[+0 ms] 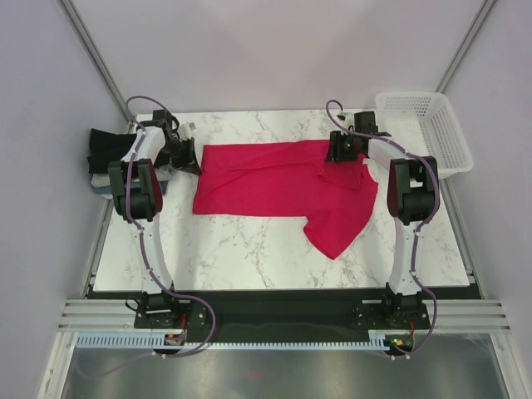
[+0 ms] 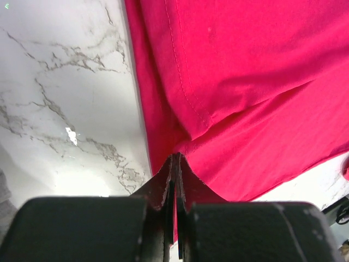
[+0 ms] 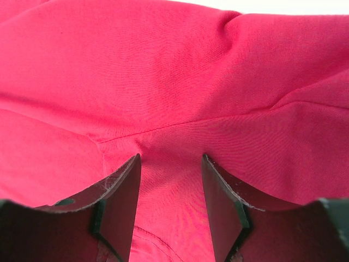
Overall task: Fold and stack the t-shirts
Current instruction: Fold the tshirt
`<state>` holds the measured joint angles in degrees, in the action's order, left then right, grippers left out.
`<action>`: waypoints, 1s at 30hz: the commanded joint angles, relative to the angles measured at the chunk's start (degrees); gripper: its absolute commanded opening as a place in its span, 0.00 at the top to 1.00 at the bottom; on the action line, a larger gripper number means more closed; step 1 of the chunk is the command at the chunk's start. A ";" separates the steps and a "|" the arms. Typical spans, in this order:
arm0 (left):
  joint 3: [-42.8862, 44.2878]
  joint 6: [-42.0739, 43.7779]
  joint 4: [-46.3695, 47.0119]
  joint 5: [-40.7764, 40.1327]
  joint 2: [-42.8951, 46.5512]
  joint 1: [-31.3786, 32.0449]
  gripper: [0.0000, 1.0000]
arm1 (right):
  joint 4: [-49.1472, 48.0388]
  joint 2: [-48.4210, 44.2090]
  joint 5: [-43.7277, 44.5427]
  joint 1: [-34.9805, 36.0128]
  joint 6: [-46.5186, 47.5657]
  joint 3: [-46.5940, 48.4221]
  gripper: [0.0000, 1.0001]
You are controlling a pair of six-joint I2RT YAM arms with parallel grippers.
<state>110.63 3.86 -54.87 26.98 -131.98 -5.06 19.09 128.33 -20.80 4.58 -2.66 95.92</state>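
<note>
Crimson-red cotton t-shirt (image 1: pixel 266 179) lies spread on the far half of the white marble tabletop (image 1: pixel 249 249). One part trails toward the near right edge, not flat.

Step, by my guess: get a grip at both ends of the shirt for a fold. To do it well:
- Both sides should bite the cloth before any lift.
- Raise both ends together and level, so the cloth doesn't drag or bunch.
- Carry the fold over straight, edges lined up.

Left tool (image 2: pixel 175 164), near the far left corner, is shut just above the shirt's left edge; nothing is pinched between the fingers.

Right tool (image 3: pixel 170 164), near the far right, is partly spread with nothing gripped. Its fingers (image 3: pixel 122 191) straddle red cloth by a seam; can't tell if they press it.

Stack of folded shirts, black on top (image 1: pixel 104 150), sits at the far left corner. White plastic mesh basket (image 1: pixel 407 95) is at the far right corner.
</note>
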 commanded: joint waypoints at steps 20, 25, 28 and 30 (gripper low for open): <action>6.09 -0.87 1.52 -4.30 -4.42 0.31 0.98 | 0.77 1.39 2.78 0.25 1.95 -1.17 0.43; 6.71 0.71 1.61 -5.54 -2.33 1.54 0.39 | 1.30 -0.35 2.78 0.17 2.30 -1.26 0.43; 4.34 0.62 2.05 -4.92 3.89 2.33 0.14 | 2.44 -4.66 2.43 0.25 4.58 -1.61 0.42; 2.40 0.63 2.05 -2.20 7.60 2.86 0.05 | 2.44 -7.64 2.69 0.17 5.55 -2.83 0.41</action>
<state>114.15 3.86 -53.60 22.96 -133.14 -3.22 19.73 126.87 -19.64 4.78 0.01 94.70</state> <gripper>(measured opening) 0.894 0.587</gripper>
